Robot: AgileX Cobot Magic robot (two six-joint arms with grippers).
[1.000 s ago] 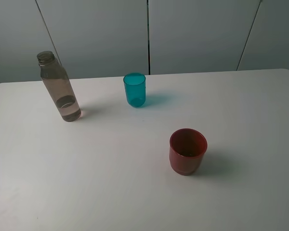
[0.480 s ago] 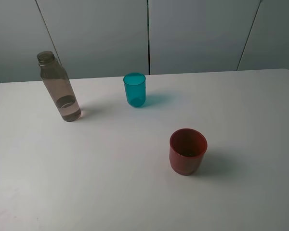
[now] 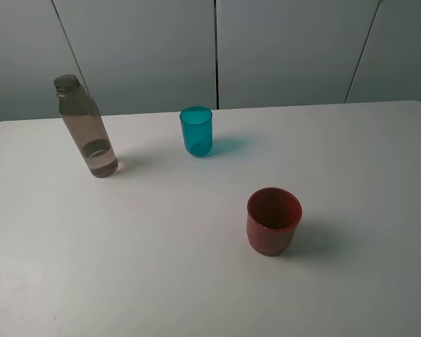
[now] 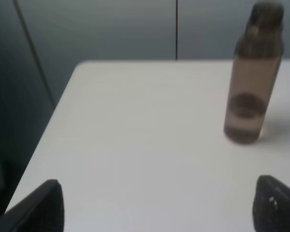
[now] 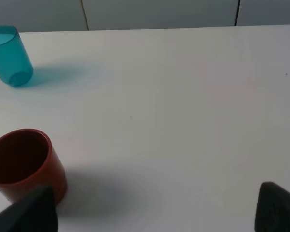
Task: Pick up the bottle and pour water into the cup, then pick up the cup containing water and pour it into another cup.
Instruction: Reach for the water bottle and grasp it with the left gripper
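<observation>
Pre-grasp. L end effector, R end effector both open, empty. Next: L must straddle bottle body.

1 high camera overlooks the whole table; low wrist views share its bottle and red cup.

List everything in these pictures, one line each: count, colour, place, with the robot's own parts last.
table: one, white, fills most of the high view.
wall panels: several, grey, behind the table.
bottle: one, smoky grey-brown, upright, far left of the table.
teal cup: one, teal-blue, upright, far middle of the table.
red cup: one, dark red, upright, nearer the camera, right of the teal cup.
left jaws: one pair, dark, open, empty, facing the bottle.
right jaws: one pair, dark, open, empty, near the red cup.
</observation>
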